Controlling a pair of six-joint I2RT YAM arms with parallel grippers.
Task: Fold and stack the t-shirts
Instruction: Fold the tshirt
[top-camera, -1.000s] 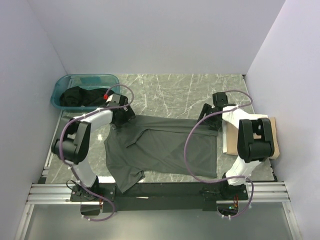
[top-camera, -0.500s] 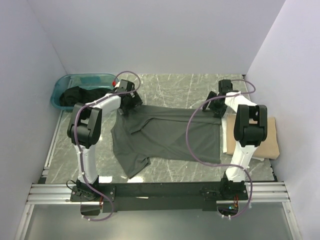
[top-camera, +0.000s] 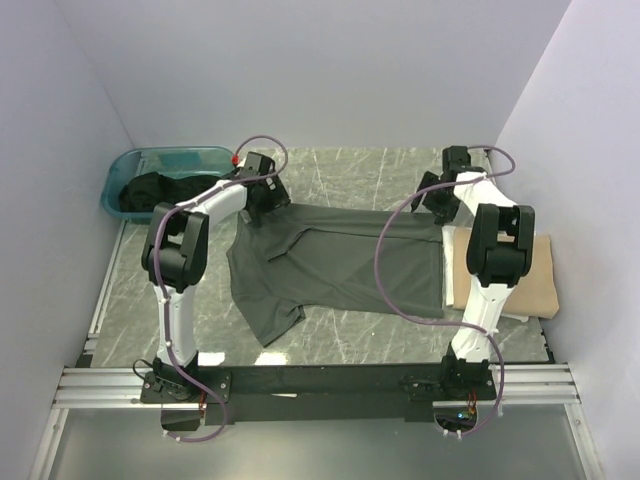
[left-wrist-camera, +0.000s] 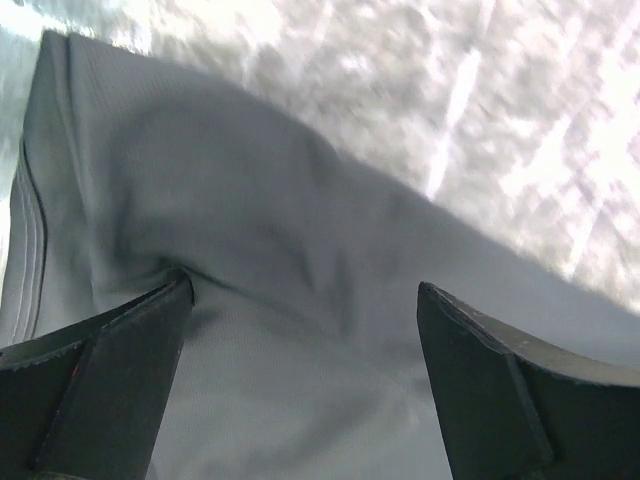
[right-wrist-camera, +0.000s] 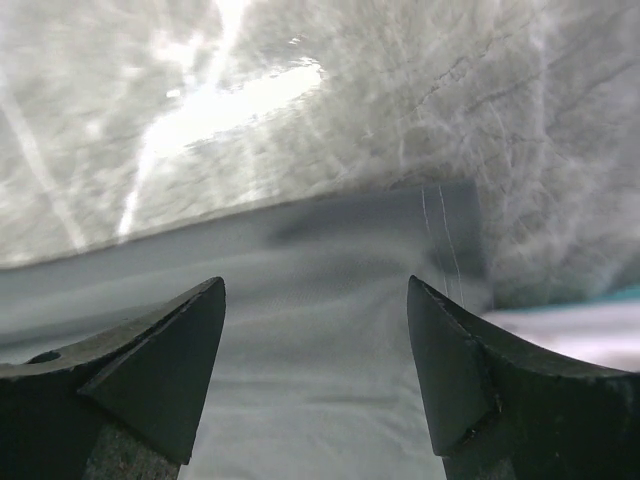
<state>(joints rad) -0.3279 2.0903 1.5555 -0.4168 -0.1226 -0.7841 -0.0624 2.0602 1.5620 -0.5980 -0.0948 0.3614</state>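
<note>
Since the earlier frame both arms have been carried toward the far side, and the dark grey-olive t-shirt (top-camera: 340, 265) has been drawn that way across the table (top-camera: 340, 170). It is laid flat, long axis left to right. The left gripper (top-camera: 262, 197) is set over its far-left corner, the right gripper (top-camera: 438, 200) over its far-right corner (each arm nearest its own end). Both pairs of jaws are held apart, nothing clamped.

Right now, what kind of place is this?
Likely a robot lab test cell: plain white walls box in a marble-patterned table, a left arm and right arm are mounted on a metal frame, and a grey t-shirt lies between them.
</note>
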